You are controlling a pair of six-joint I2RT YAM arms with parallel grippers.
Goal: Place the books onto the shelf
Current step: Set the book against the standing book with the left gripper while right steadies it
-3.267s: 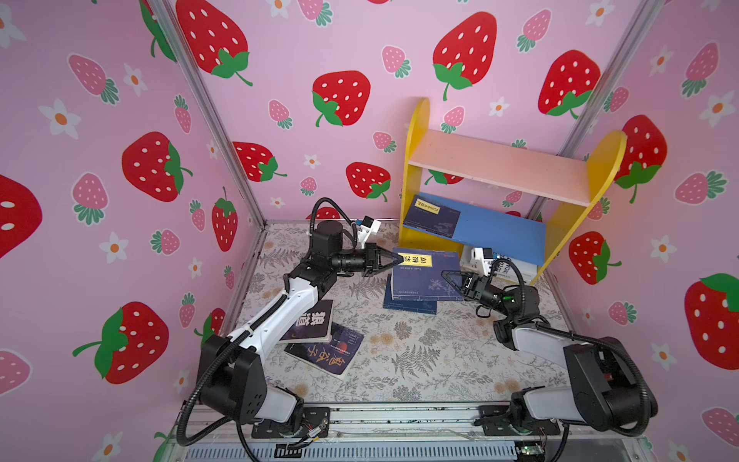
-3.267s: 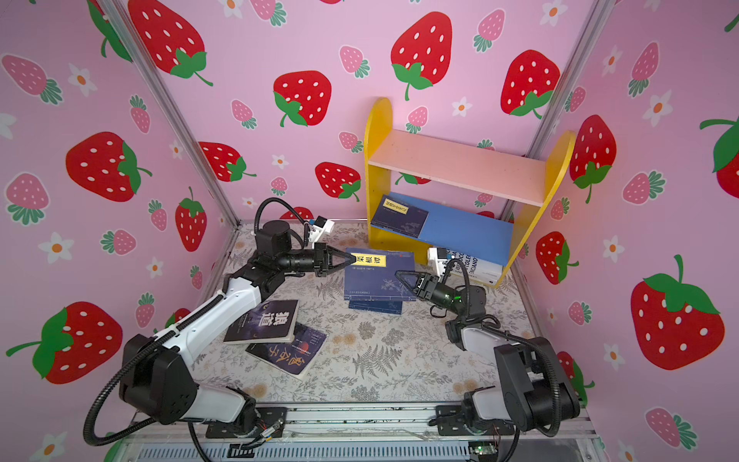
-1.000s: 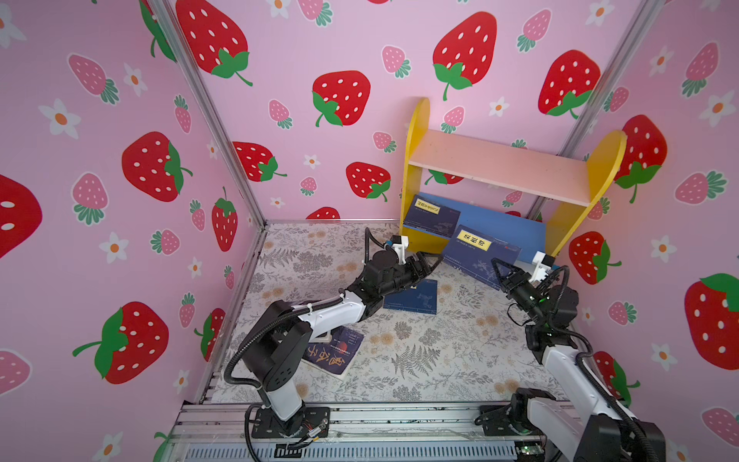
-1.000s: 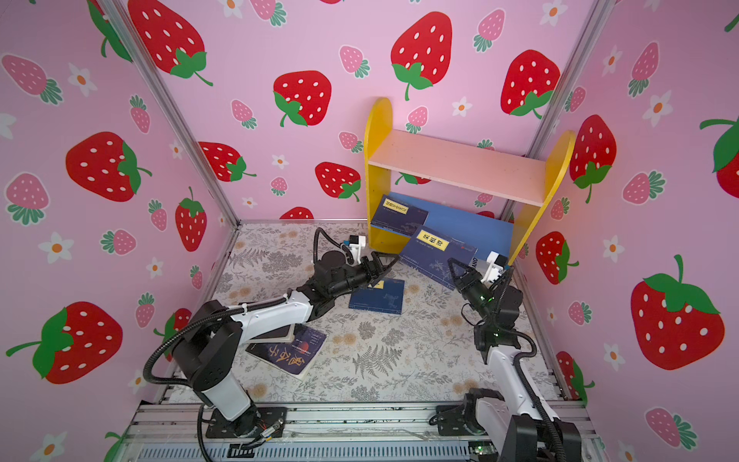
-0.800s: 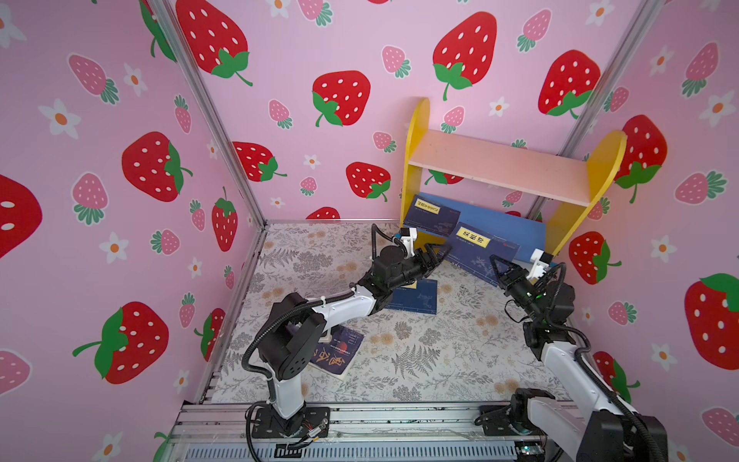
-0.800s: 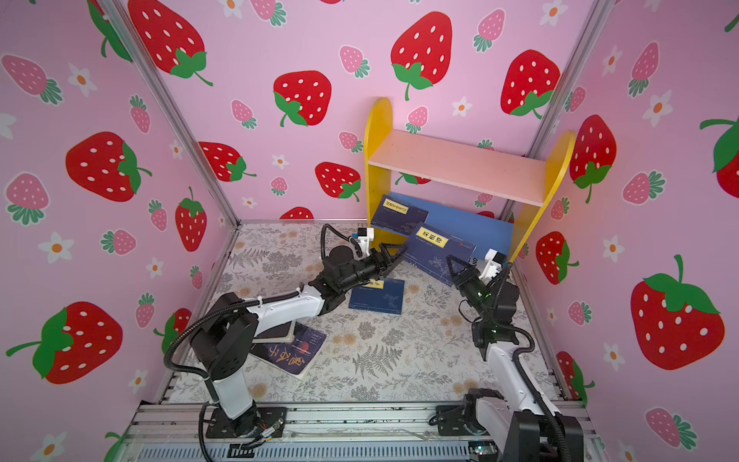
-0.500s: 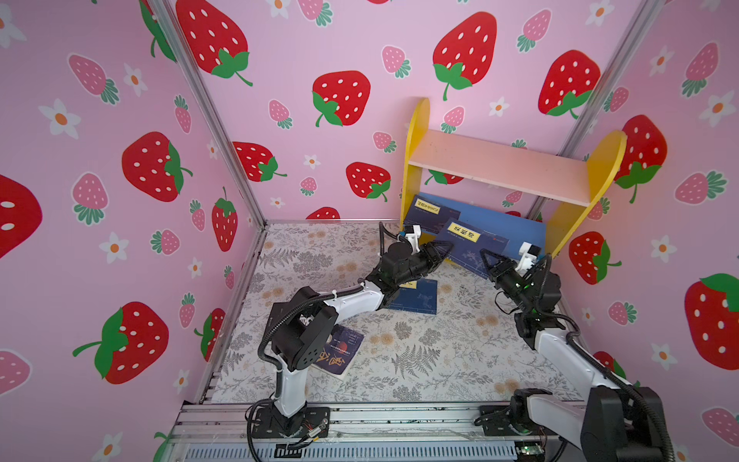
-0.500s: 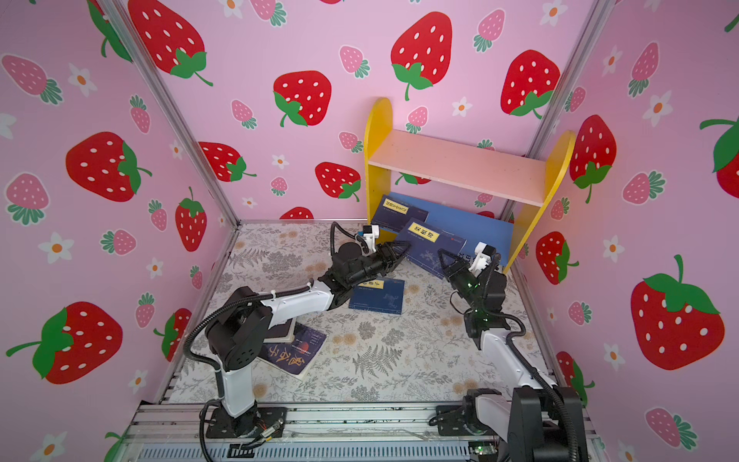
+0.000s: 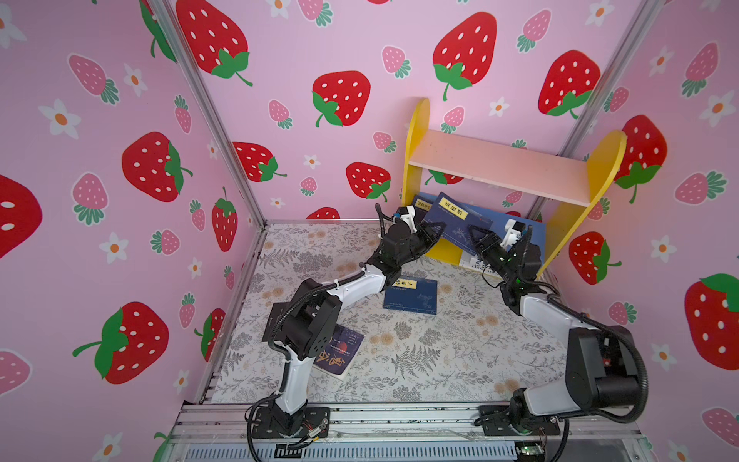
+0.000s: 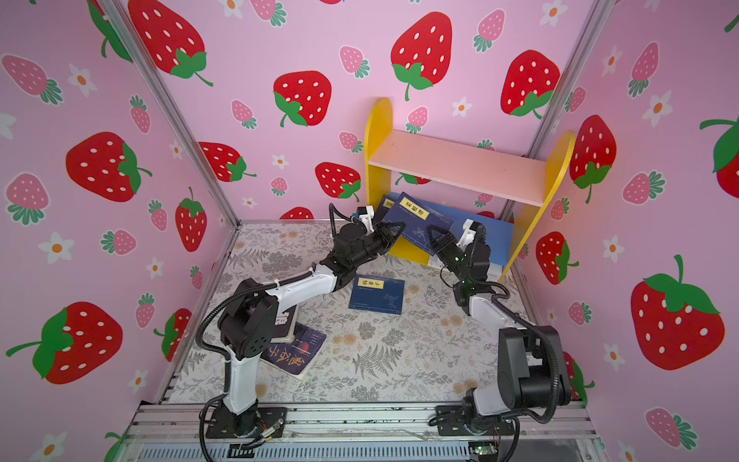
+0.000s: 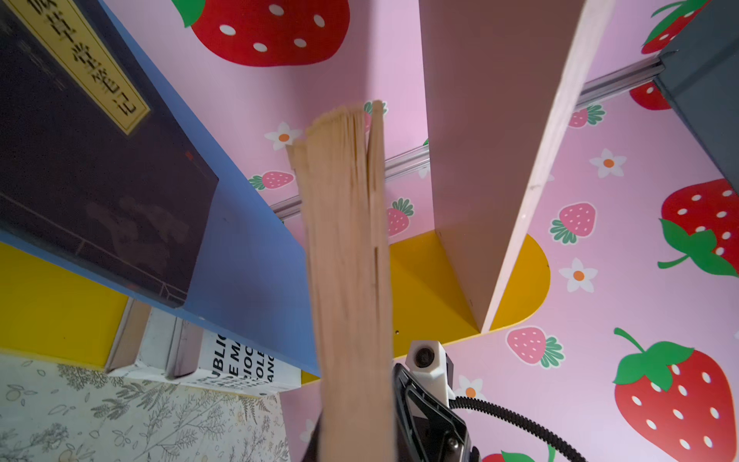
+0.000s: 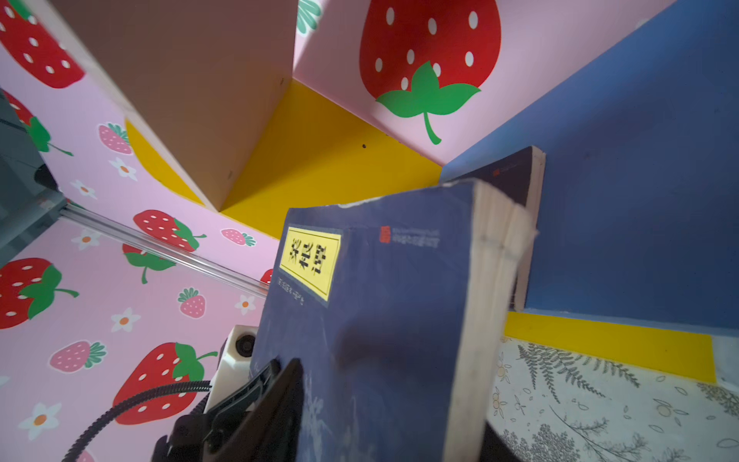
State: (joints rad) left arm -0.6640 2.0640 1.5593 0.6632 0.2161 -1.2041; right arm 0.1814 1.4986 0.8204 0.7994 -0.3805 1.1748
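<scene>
Right of centre, your left gripper (image 9: 436, 233) clamps the tilted navy, yellow-labelled book (image 9: 456, 222) at the blue lower board (image 9: 536, 236) of the yellow-sided wooden shelf (image 9: 500, 168); your right gripper (image 9: 478, 234) stands parted beside it. Another navy book (image 9: 423, 204) lies behind.

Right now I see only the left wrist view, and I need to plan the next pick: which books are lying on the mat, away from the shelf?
Observer: One navy book with a yellow label lies flat, cover up, in front of the shelf.
Operator: Any others?
Observer: Two dark books with big characters overlap beside the left arm, partly hidden by it.
Operator: Is the right gripper clamped on my book too?
Observer: It looks not. In a top view the right gripper has its jaws spread at the lower edge of the tilted navy book, which the left gripper is shut on.
</scene>
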